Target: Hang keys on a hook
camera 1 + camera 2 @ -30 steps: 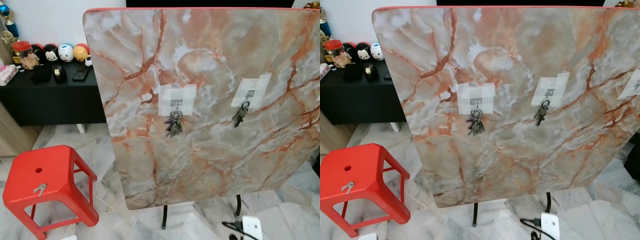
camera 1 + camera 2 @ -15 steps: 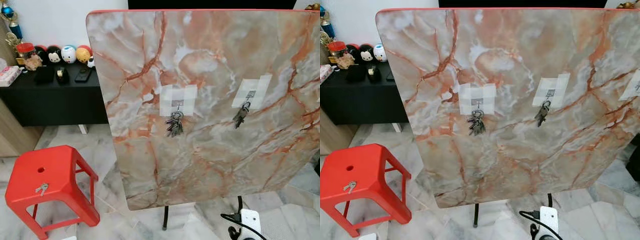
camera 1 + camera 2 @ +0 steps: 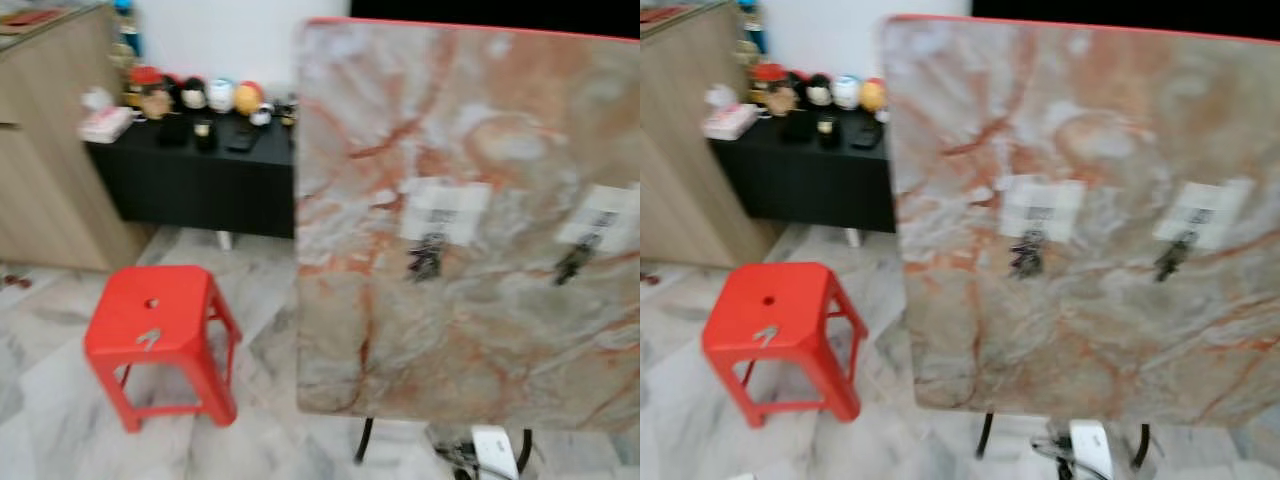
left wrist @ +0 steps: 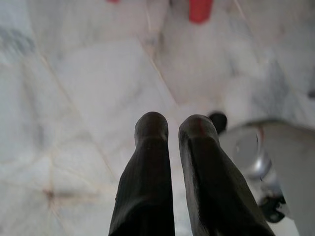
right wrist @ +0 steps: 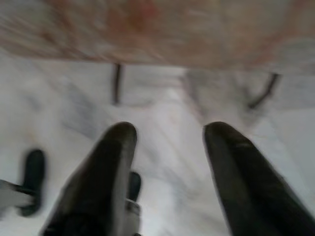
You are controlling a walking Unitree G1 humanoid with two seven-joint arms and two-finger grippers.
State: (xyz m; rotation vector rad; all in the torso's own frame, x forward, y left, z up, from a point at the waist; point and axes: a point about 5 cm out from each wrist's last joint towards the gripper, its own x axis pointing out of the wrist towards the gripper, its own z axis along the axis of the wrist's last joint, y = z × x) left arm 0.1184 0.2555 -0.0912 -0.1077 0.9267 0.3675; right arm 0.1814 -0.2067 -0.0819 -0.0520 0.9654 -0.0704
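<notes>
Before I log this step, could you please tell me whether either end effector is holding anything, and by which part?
Nothing is held. The left end effector is shut and empty, the right end effector open over the floor. A key lies on the red stool.

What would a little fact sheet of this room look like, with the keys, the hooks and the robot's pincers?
loose key: lying on the red stool
red stool: left of the board, on the marble floor
marble board: upright on thin black legs
hung keys: two bunches under taped hooks
left pincer: shut, pointing at the floor
right pincer: open, holding nothing
</notes>
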